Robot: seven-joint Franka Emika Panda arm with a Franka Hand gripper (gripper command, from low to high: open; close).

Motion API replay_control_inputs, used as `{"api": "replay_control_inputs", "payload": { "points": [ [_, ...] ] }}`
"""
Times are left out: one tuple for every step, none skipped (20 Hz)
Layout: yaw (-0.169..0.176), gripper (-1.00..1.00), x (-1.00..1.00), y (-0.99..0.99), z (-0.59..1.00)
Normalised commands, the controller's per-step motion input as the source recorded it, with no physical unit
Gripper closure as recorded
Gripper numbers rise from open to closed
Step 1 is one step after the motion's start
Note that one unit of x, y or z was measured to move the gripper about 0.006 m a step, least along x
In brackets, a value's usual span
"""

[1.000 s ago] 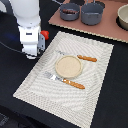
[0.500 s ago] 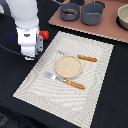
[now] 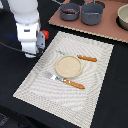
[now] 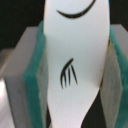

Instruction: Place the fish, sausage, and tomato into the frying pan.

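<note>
the fish (image 4: 75, 70) sits clamped between the jaws, seen close in the wrist view: a smooth white body with a dark curved stroke near one end and a small cluster of dark fin marks mid-body, narrowing toward a waist near the tail. teal pads (image 4: 35, 75) press against both flanks, so the jaws are clenched on the fish across its width, long axis running along the gap between them.

in the exterior view the gripper (image 3: 30, 47) hangs at the exterior view's left, over the black table just left of the pale woven placemat (image 3: 95, 95); the fish itself is not discernible there, hidden under the white arm housing. a red patch (image 3: 45, 35) shows just beside the gripper body; cannot tell whether it is the tomato or part of the rig.

the frying pan (image 3: 70, 11) stands well apart, on the brown board (image 3: 107, 31) at the far side of the worktop, toward the exterior view's right of the gripper. the larger grey pot (image 3: 92, 13) is just beside it, and a beige bowl (image 3: 123, 17) is farther right. so the carry runs away and rightward, past the mat.

on the mat: a tan round plate (image 3: 67, 66) between two orange-handled pieces of cutlery (image 3: 75, 84). sausage seen in the frying pan.

judgement: fish in hand, sausage already in the pan.
</note>
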Motion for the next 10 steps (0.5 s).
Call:
{"api": "replay_control_inputs", "payload": {
  "points": [
    [0.0, 1.0, 0.4, 0.49, 1.0],
    [0.0, 1.0, 0.47, 0.55, 1.0],
    [0.0, 1.0, 0.47, 0.57, 1.0],
    [0.0, 1.0, 0.51, 0.66, 1.0],
    [0.0, 1.0, 0.49, 0.73, 1.0],
    [0.0, 1.0, 0.48, 0.86, 1.0],
    [0.0, 1.0, 0.52, 0.92, 1.0],
    [0.0, 1.0, 0.48, 0.95, 1.0],
    [0.0, 1.0, 0.5, 0.99, 1.0],
    [0.0, 1.0, 0.46, 1.0, 0.91]
  ]
}}
